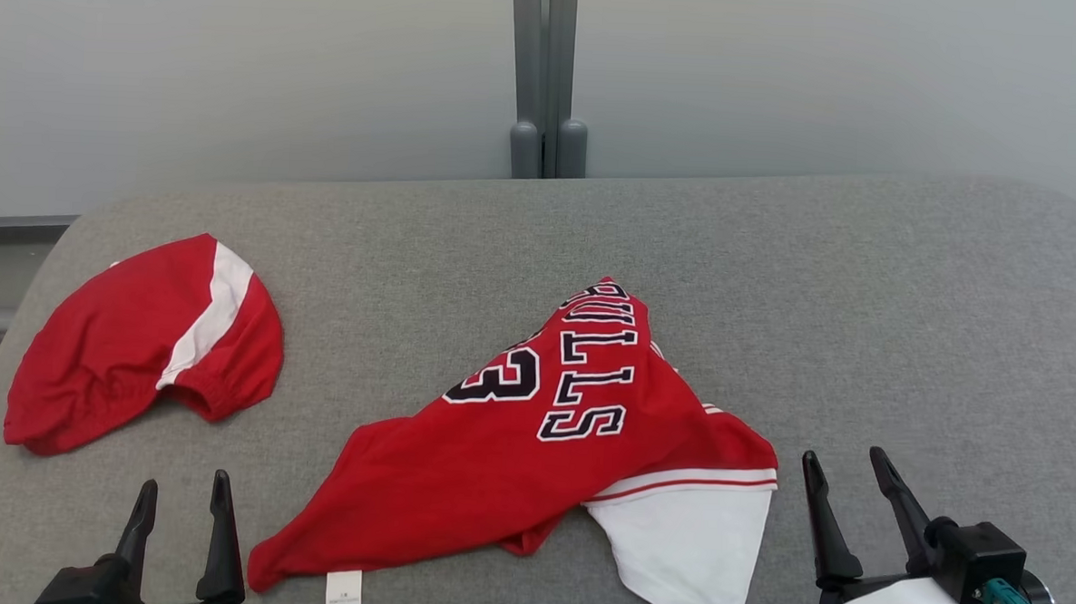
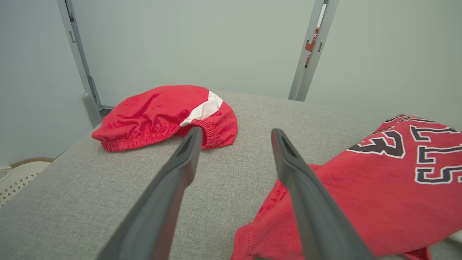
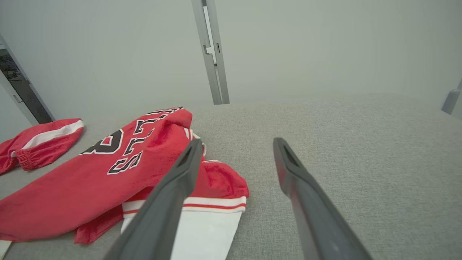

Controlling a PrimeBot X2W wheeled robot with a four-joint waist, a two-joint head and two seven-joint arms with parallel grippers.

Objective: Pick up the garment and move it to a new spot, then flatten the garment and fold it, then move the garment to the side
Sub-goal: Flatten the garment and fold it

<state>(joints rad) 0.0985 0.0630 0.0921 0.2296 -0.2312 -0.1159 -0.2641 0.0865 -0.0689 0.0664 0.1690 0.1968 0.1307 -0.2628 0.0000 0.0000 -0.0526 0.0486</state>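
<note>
Red jersey lies crumpled on the grey surface between the left and right jaws, both spread wide and empty, red shorts well apart to its left.

- I see a grey fabric-covered table with rounded corners.
- Red shorts with a white stripe lie bunched at its left end.
- Behind it stand pale wall panels, joined by a grey post.
- A white perforated basket sits low beside the table.
</note>
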